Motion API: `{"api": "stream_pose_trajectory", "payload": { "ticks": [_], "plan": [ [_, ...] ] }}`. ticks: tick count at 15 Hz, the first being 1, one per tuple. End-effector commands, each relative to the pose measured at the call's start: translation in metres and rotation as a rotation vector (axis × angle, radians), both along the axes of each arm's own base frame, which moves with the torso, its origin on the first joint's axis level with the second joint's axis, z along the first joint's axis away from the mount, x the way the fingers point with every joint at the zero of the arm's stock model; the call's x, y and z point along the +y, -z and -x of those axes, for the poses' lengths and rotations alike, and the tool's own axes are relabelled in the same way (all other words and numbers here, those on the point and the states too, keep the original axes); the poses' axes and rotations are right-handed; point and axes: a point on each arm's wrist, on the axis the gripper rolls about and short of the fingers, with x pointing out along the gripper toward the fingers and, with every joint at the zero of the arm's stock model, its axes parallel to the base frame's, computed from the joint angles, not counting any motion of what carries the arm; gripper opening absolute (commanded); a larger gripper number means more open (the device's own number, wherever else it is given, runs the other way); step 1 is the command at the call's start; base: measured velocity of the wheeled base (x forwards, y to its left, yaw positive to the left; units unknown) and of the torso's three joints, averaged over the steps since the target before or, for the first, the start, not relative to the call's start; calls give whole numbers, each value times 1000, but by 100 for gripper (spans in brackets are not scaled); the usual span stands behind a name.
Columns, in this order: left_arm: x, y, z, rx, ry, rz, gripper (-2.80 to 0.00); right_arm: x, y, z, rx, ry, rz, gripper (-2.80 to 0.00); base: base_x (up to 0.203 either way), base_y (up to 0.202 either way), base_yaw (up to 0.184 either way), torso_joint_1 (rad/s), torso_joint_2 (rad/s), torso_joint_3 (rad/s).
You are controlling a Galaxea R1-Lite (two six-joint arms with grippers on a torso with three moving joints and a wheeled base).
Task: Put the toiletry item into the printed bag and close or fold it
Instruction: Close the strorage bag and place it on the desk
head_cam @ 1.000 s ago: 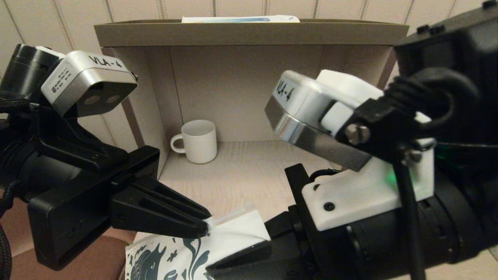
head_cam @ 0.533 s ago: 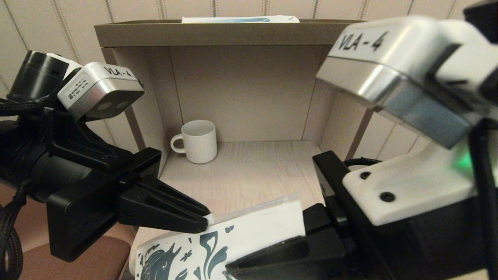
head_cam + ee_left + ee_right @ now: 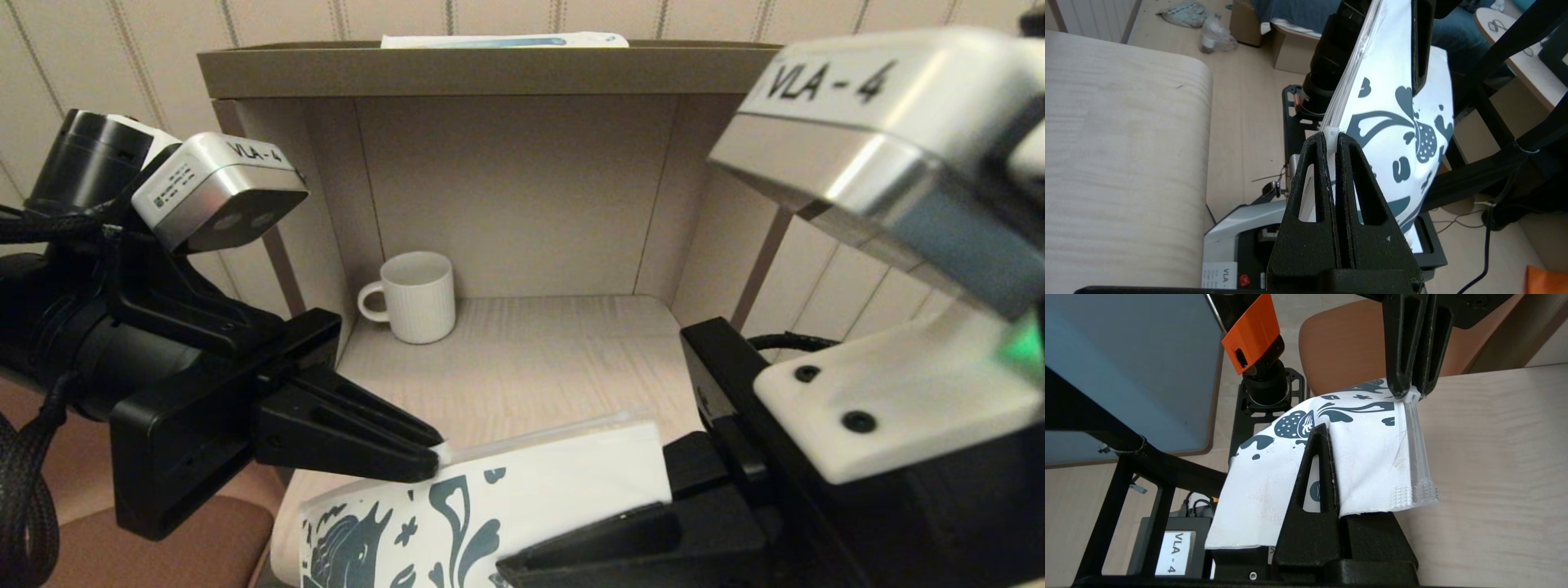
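Observation:
The printed bag [image 3: 555, 490], white with dark teal doodles, hangs stretched between both grippers above the table's front edge. My left gripper [image 3: 437, 459] is shut on the white slider partway along the bag's clear zip strip [image 3: 1332, 132]. My right gripper [image 3: 522, 563] is shut on the bag's other side, and the fabric [image 3: 1372, 457] drapes over one of its fingers [image 3: 1318, 465]. In the left wrist view the bag [image 3: 1392, 122] stands on edge beyond my left gripper [image 3: 1333, 136]. The toiletry item is out of view.
A white mug [image 3: 416, 296] stands at the back left of the open cubby [image 3: 522, 147] on the pale wooden table [image 3: 522, 359]. A long white-and-blue box [image 3: 506, 39] lies on top of the cubby. A brown chair seat [image 3: 163, 547] sits below left.
My right arm has swung to the right and nearer the camera, drawing the bag out wider along its zip edge. The left gripper has stayed almost still, holding the slider.

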Motion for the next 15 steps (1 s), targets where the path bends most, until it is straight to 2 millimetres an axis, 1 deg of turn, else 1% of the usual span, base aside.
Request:
{"api": "stream_pose_trajectory", "payload": {
  "ticks": [1,4,9,12,15],
  "plan": [
    [0,1,-2,4,2,1,-280,-4,-2,1,-7,2,-9,-280,0,0,0,0,0,0],
    [0,3,-3,3,4,0,-280,-15,-11,4,-28,16,-39,-280,0,0,0,0,0,0],
    [-1,5,-5,10,4,-4,-280,-29,-19,11,-50,26,-75,-280,0,0,0,0,0,0],
    [-2,6,-6,12,5,-5,-280,-41,-24,10,-67,64,-95,-280,0,0,0,0,0,0],
    [-3,8,-8,20,5,-10,-280,-49,-29,15,-81,68,-116,-280,0,0,0,0,0,0]
  ]
}}
